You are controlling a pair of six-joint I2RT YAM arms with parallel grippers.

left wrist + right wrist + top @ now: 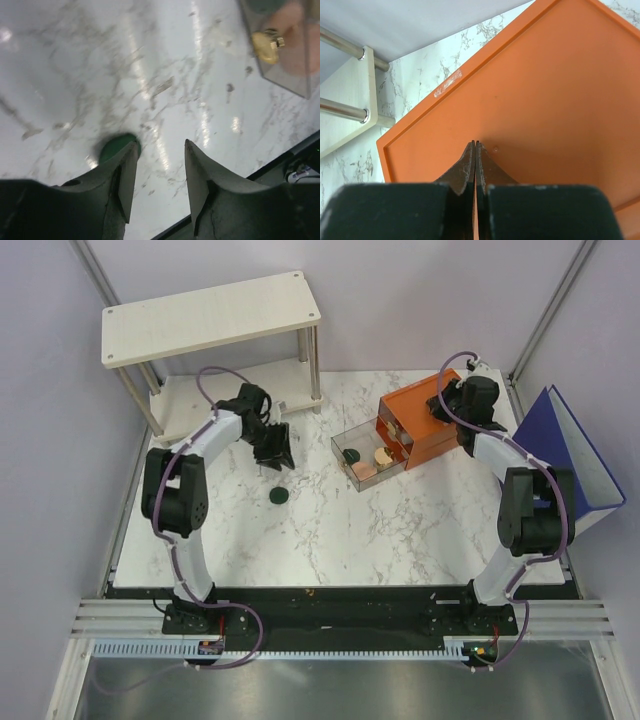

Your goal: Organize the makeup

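Observation:
One dark green disc (279, 496) lies on the marble table. In the left wrist view the disc (111, 148) is half hidden behind my left finger. My left gripper (273, 452) (161, 145) is open and empty, above the table just behind the disc. A clear drawer (345, 440) (300, 80) stands pulled out of the orange box (425, 420) (545, 90). It holds a second dark green disc (350, 454), a peach-pink disc (365, 469) and a gold-rimmed jar (382, 453) (267, 44). My right gripper (450, 405) (475, 143) is shut and empty over the orange box top. The tubes along my arms are in view.
A white two-level shelf (210, 318) on metal legs stands at the back left; its legs (345, 47) show in the right wrist view. A blue binder (570, 455) leans at the right edge. The table's front edge (280, 155) is near.

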